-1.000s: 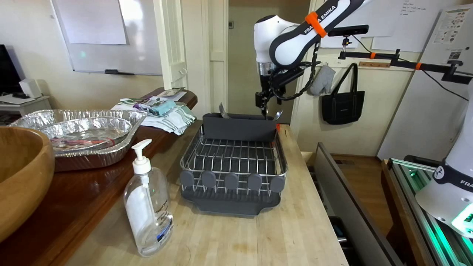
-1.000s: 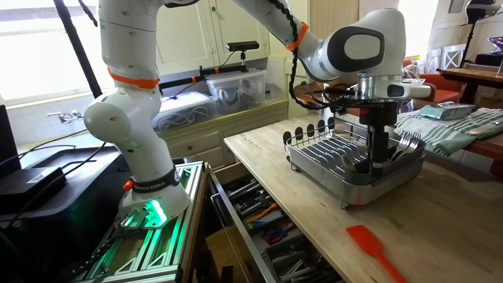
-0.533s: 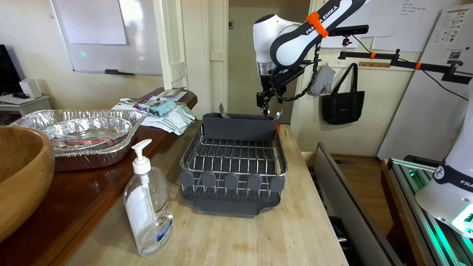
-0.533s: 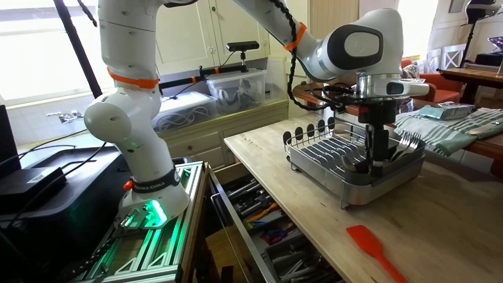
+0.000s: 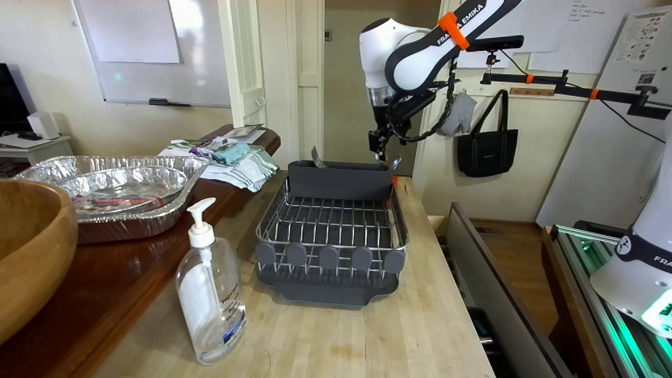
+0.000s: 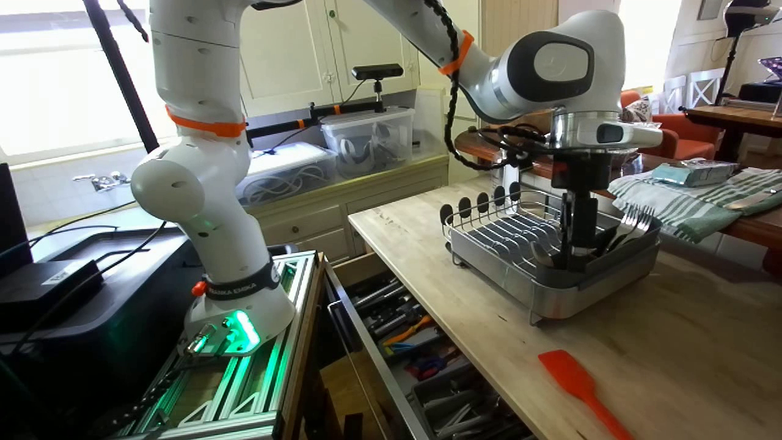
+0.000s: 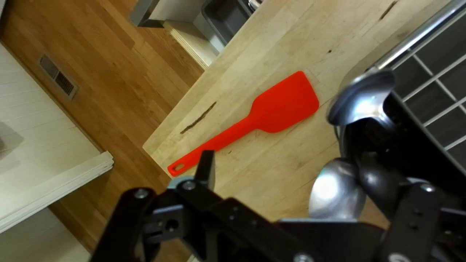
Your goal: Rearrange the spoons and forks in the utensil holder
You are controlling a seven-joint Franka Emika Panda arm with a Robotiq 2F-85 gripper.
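Note:
The dark grey utensil holder [image 5: 341, 181] stands at the far end of the dish rack. Several forks [image 6: 636, 223] stand in one end of it. Spoons stand at the other end: one tilted spoon [image 7: 360, 100] at the corner, a shiny spoon [image 7: 336, 191] leaning outward, and a darker spoon [image 7: 378, 178] beside it. A spoon also shows in both exterior views [image 5: 395, 164] [image 6: 540, 252]. My gripper [image 7: 309, 176] points down over the spoon end, also seen in both exterior views [image 5: 380, 152] [image 6: 575, 253]. Its fingers are wide apart, with the shiny spoon between them. The right fingertip is dark against the holder.
The wire dish rack [image 5: 331, 247] sits on the wooden table. A red spatula [image 7: 284, 103] lies on the table near the corner. A soap bottle [image 5: 212, 299] stands in front of the rack. An open drawer [image 6: 421, 348] with utensils runs along the table edge.
My gripper has risen slightly and shifted a little toward the robot's base. The holder, the rack and the forks have not visibly moved.

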